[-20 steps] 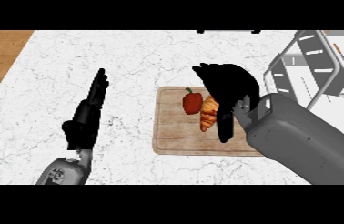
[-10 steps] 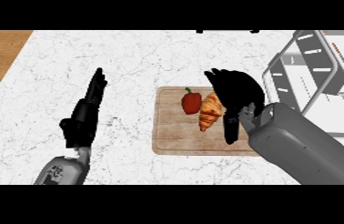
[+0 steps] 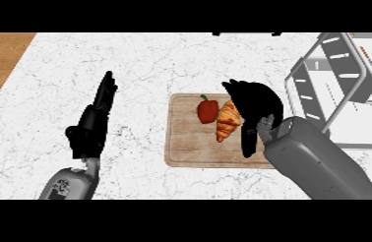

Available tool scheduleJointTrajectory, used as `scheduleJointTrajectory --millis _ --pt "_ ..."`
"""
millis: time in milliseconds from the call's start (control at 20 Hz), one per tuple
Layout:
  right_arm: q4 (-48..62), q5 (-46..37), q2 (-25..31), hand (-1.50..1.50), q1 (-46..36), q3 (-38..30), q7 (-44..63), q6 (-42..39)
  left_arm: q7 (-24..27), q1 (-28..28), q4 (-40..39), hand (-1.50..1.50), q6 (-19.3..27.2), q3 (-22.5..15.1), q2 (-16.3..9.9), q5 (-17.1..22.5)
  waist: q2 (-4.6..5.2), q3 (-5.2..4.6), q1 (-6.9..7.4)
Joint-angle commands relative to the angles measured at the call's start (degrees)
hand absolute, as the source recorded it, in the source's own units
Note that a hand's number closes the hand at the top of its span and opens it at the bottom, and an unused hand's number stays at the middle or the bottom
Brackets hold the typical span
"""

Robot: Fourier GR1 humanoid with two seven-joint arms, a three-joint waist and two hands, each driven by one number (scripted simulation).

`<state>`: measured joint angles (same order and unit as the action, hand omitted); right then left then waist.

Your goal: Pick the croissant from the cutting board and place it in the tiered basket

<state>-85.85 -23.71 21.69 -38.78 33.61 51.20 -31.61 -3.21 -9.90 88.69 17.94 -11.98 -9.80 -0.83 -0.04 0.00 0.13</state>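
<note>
Croissant lying lengthwise on a wooden cutting board, just left of the right robot hand, which arches beside and partly above it with curled fingers that hold nothing. A red pepper sits touching or nearly touching the croissant's far side from that robot hand. The wire tiered basket stands to the robot hand's right on the white marbled surface. The left robot hand rests flat and straight-fingered, well to the left. Likely light, flaky and easily crushed, the croissant is best taken across its thick middle.
</note>
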Motion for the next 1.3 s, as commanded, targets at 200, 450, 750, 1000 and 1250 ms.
scheduleJointTrajectory --millis 200,450,750,1000,1250 --pt "5.4 -6.9 -6.02 -1.5 0.96 -4.08 -2.81 -3.25 1.22 1.58 -1.36 0.0 -0.82 0.75 1.98 -2.64 0.06 0.0 0.18" --pt "7.71 -10.03 -7.89 -1.5 1.91 -7.49 -6.2 -4.0 0.91 0.03 -1.79 0.0 -1.57 2.06 3.08 -3.42 0.07 0.0 0.09" --pt "10.3 -13.71 -11.45 -1.5 1.53 -9.31 -5.99 -5.64 -1.34 1.26 1.8 0.0 -2.66 2.77 2.96 -4.36 0.01 0.0 0.13" --pt "10.28 -17.56 -12.45 -1.5 4.85 -8.91 -9.0 -5.2 1.45 1.4 -1.13 0.0 -2.22 1.78 5.59 -6.42 0.03 0.0 -0.02" --pt "18.99 -20.61 -10.93 -1.5 2.88 -12.07 -17.33 -1.44 -0.47 3.93 3.69 0.0 -3.77 2.45 4.72 -5.93 0.08 0.01 0.35"
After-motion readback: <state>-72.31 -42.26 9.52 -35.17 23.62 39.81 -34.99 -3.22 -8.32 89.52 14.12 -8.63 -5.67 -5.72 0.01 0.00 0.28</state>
